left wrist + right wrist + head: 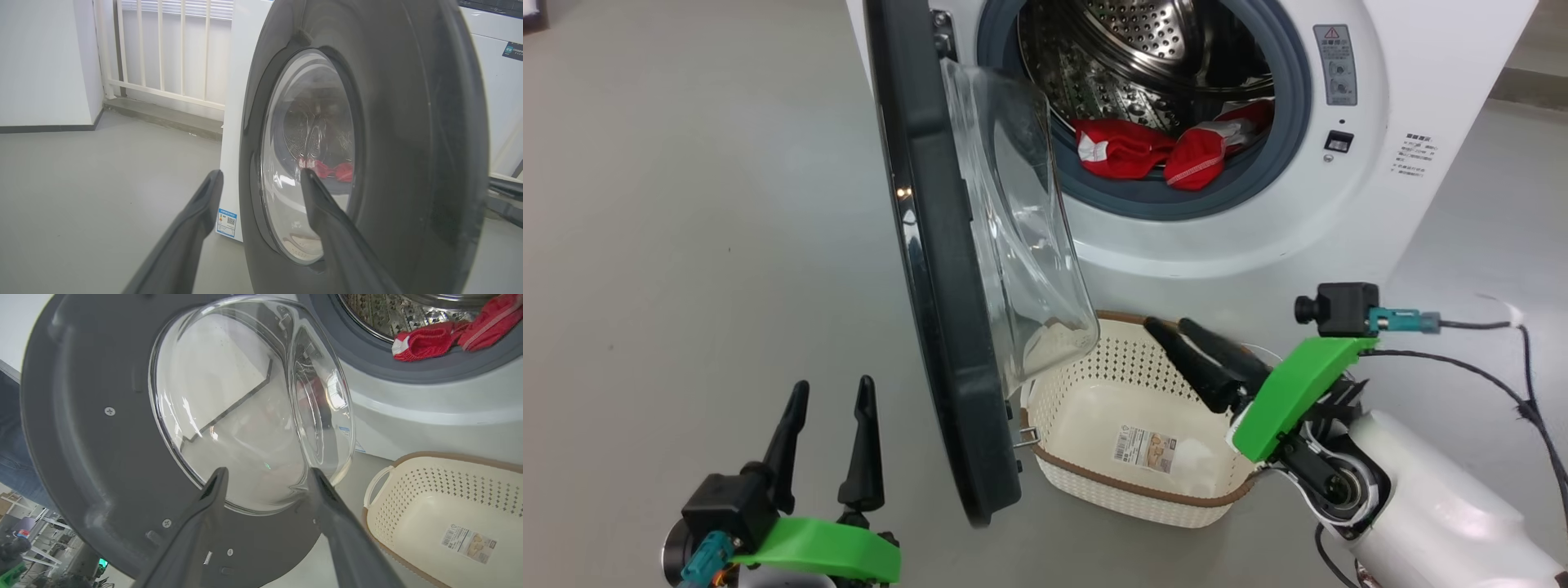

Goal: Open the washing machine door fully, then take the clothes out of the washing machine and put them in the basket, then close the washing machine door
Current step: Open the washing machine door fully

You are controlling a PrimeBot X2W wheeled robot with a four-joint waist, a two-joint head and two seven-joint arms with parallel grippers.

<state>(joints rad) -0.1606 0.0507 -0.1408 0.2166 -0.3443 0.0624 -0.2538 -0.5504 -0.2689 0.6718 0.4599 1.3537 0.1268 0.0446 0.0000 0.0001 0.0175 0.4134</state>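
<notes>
One washing machine (1421, 82) stands with its single washing machine door (939, 286) open. Two red bundles of clothes (1160, 151) lie at the drum's front, on the grey gasket. One basket (1143, 498) sits on the floor below. The left gripper (833, 384) and the right gripper (1168, 324), which is over the basket, each have two fingers spread apart, gripping nothing.

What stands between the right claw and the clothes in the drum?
Nothing visible. The right claw hovers over the basket, the clothes lie at the front of the drum, and the washing machine door stands swung out to the left of that path, its glass bowl near the basket's left end.
</notes>
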